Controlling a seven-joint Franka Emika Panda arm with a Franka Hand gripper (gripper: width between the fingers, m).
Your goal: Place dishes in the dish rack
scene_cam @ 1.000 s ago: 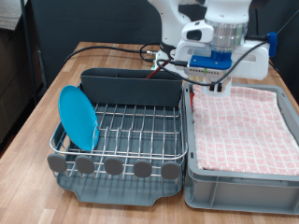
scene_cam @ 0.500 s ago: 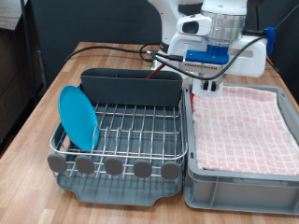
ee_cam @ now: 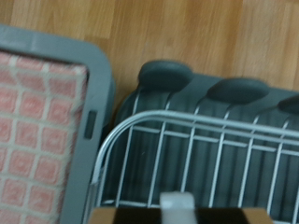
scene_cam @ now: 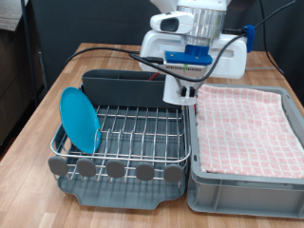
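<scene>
The light-blue plate stands upright at the dish rack's left side, mid-left of the frame. My gripper hovers above the rack beside the caddy; finger state I cannot tell. I should stay clear of the wires.

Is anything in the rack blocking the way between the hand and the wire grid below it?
Nothing visible does. The hand hangs over the dish rack beside its grey caddy, and the wires beneath it are bare. The light-blue plate stands at the exterior view's left end, apart.
</scene>
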